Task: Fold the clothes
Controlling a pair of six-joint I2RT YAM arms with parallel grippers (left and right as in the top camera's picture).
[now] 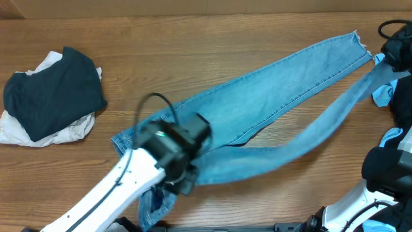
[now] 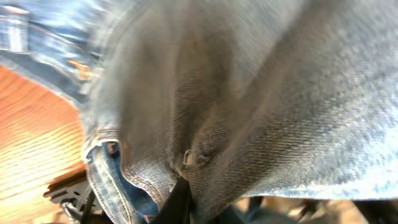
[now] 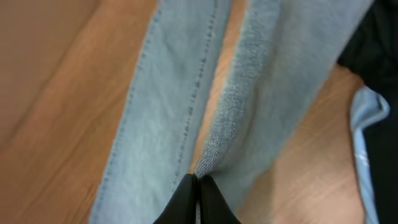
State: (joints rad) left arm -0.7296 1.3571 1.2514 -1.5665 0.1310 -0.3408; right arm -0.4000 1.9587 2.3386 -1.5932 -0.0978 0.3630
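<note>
Both pinch the jeans (image 1: 277,77): the left gripper (image 2: 181,190) is closed on bunched denim near the waist, the right gripper (image 3: 198,186) on one raised leg's edge. The lengthwise fold seems underway; next, that leg likely needs laying over the flat one beside it.

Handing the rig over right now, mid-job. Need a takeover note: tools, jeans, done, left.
Left tool: shut on bunched denim at the waist end of the jeans.
Right tool: shut on the edge of the near leg, which looks lifted.
Jeans: lie diagonally, legs apart in a V; far leg flat on the table.
Done: both grips on, no fold visible.
Left: probably bring the legs together, then fold.
Navy top lies apart at left.
</note>
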